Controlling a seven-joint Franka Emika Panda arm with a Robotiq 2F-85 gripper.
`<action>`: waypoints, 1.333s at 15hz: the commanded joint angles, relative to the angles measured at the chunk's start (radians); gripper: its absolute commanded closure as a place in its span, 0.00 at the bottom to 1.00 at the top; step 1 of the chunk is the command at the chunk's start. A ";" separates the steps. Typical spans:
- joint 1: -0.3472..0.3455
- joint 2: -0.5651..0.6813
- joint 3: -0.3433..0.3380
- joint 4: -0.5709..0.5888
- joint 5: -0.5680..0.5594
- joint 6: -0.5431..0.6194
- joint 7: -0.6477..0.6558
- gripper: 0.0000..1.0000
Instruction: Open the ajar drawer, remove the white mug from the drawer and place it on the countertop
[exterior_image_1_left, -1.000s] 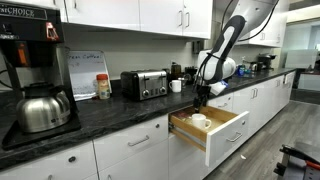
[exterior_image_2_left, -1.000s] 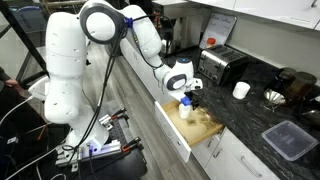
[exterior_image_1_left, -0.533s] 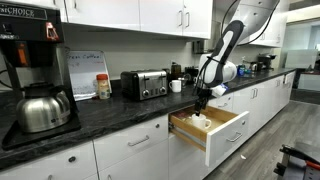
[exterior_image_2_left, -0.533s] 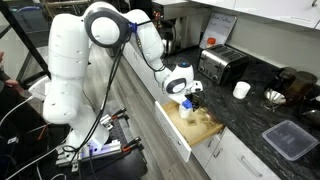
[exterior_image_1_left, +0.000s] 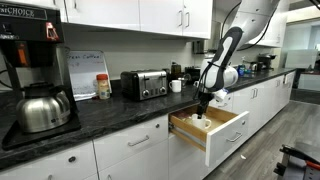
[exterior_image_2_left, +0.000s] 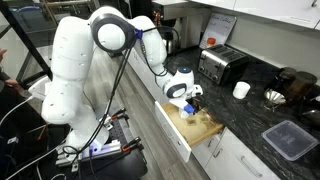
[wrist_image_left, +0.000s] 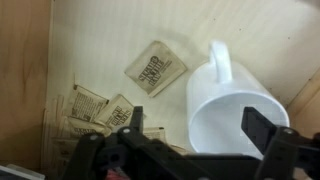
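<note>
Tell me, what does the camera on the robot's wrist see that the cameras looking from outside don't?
Only the wrist view shows the inside of the drawer up close: small paper sachets lying flat beside the white mug, whose handle points up in the picture. Only the exterior views show the surroundings: the white arm, the dark countertop with a toaster and a second white mug on it, and the white cabinets. Both show the open gripper hanging inside the pale wood drawer, over the mug.
</note>
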 joint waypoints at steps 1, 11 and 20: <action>-0.004 0.005 0.003 0.005 -0.005 -0.003 -0.001 0.00; -0.014 0.014 0.013 0.016 -0.003 -0.009 -0.010 0.00; -0.083 0.040 0.106 0.056 0.032 -0.079 -0.065 0.00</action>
